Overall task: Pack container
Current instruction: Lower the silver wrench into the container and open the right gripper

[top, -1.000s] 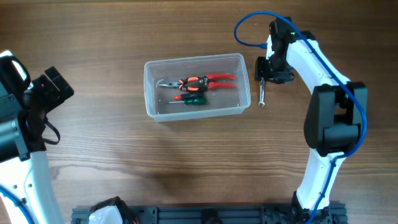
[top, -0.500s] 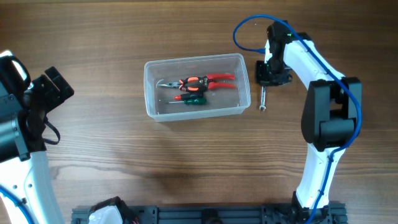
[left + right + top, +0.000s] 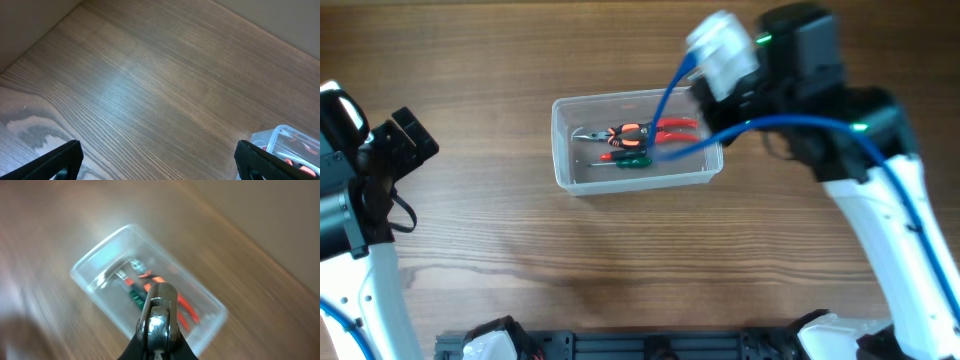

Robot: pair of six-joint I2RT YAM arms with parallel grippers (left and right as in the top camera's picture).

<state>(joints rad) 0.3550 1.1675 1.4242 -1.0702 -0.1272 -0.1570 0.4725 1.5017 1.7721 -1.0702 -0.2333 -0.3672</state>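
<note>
1. The right gripper (image 3: pixel 157 352) is clamping a metal wrench (image 3: pixel 157 312) by one end. The views are blurring, so a fast swing may be loosening that narrow hold.
2. The wrench is hanging over the clear container (image 3: pixel 95 255), which is sitting on the table (image 3: pixel 620 260). Letting go from this height risks a bounce off the rim.
3. Red pliers (image 3: pixel 184 311) and a green screwdriver (image 3: pixel 134 297) are lying inside, so the wrench may be landing crosswise on them.
4. The left gripper (image 3: pixel 157 159) is hovering open and empty, well apart, steadying nothing.
</note>
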